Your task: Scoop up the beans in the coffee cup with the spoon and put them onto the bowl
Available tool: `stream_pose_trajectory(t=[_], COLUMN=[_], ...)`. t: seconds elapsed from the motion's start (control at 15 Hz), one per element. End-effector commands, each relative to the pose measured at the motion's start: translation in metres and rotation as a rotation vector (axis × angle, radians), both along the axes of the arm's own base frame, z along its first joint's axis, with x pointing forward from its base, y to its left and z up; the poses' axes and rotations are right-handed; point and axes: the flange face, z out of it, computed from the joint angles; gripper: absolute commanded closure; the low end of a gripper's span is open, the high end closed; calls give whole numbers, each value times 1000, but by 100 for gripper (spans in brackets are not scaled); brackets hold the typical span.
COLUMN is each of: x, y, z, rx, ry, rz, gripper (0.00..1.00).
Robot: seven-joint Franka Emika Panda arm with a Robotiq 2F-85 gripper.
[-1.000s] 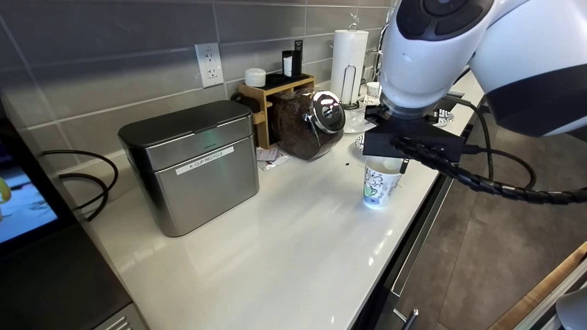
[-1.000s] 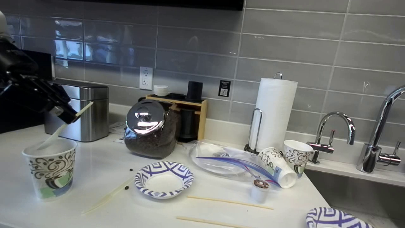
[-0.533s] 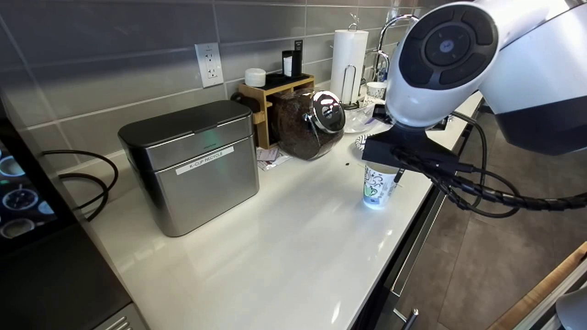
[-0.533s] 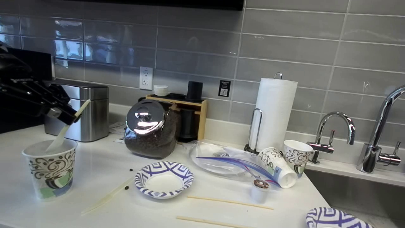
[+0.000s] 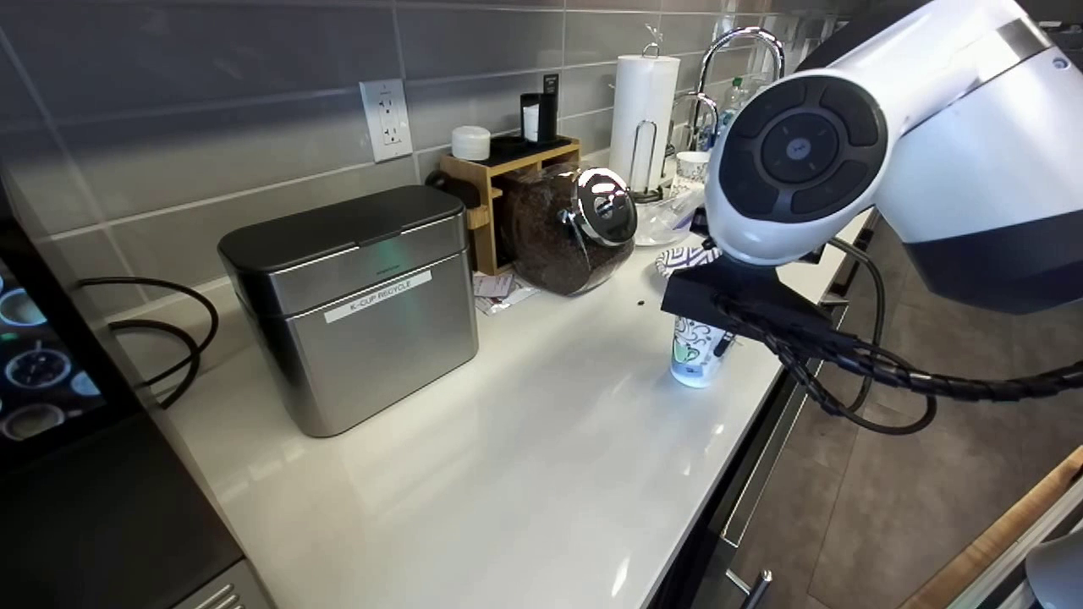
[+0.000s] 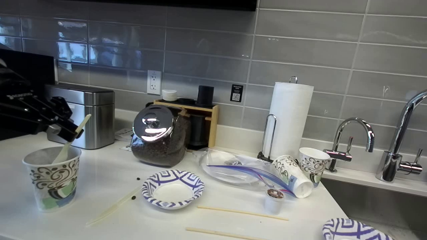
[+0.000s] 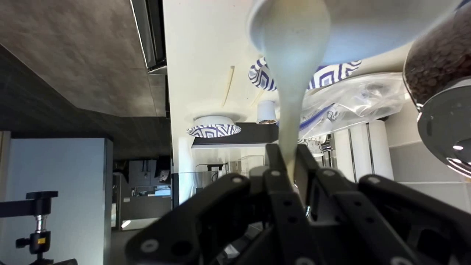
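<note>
Gripper (image 7: 288,149) jaws clamp the spoon (image 7: 293,59), its head inside the coffee cup (image 6: 55,180); in an exterior view, the bowl (image 6: 171,193) lies right, the jar of beans (image 6: 160,150) farther back.

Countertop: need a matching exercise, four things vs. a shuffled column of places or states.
1. spoon
2. coffee cup
3. paper towel roll
4. metal bin

A. has the spoon's lower end in its mouth
B. bears a K-CUP RECYCLE label
C. stands next to the plastic bag
D. clamped in the gripper

Pairs: 1-D; 2-A; 3-C; 4-B
</note>
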Motion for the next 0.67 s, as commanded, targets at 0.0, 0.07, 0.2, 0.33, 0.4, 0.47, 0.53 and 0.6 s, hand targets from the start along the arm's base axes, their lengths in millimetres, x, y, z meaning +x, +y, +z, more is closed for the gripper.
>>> stream_pose_trajectory(t=[0.0, 0.07, 0.2, 0.33, 0.4, 0.47, 0.53, 0.6], x=[3, 4, 7, 11, 13, 16, 19, 21], y=[6, 7, 11, 18, 22, 26, 29, 33], z=[-11, -12, -17, -20, -21, -22, -24, -25], rx=[-37, -38, -42, -29, -21, -15, -16, -15], ry=[-48, -45, -33, -14, -5, 6, 10, 13], rz=[-16, -24, -28, -22, -14, -6, -4, 4], gripper=[97, 97, 97, 97, 97, 97, 97, 97])
